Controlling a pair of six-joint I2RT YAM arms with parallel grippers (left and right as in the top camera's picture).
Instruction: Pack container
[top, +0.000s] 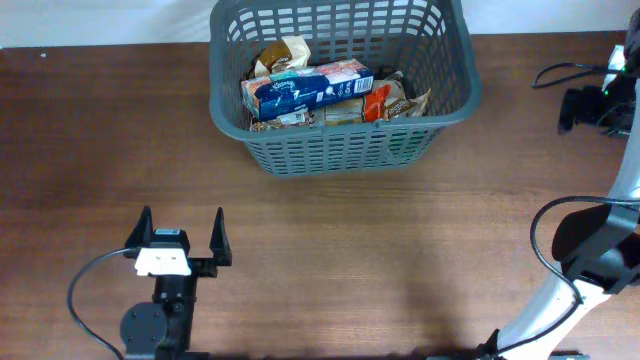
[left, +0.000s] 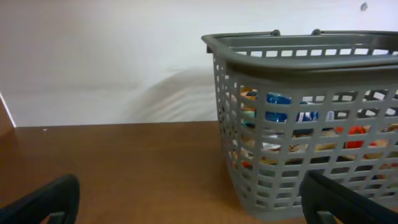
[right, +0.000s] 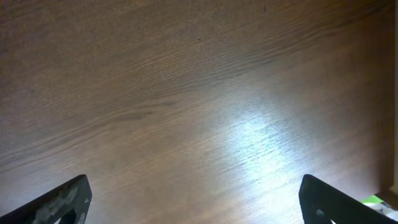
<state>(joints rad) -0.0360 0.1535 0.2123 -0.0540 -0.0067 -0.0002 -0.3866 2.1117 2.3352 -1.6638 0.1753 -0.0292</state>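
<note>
The dark grey lattice basket (top: 345, 140) stands at the table's far middle. Inside it lie a blue and white box (top: 300, 92), an orange packet (top: 380, 100) and tan packets (top: 285, 52). The basket also shows in the left wrist view (left: 298, 124), with packets visible through its slots. My left gripper (top: 182, 235) is open and empty near the front left, well short of the basket; its fingertips frame bare wood (left: 186, 202). My right gripper (right: 196, 196) is open and empty over bare wood; in the overhead view it shows at the right edge.
The brown wooden table (top: 100, 150) spreads around the basket. A black cable (top: 95, 290) loops by the left arm base. Black cables and hardware (top: 590, 105) sit at the far right. A white wall (left: 106, 56) lies behind the table.
</note>
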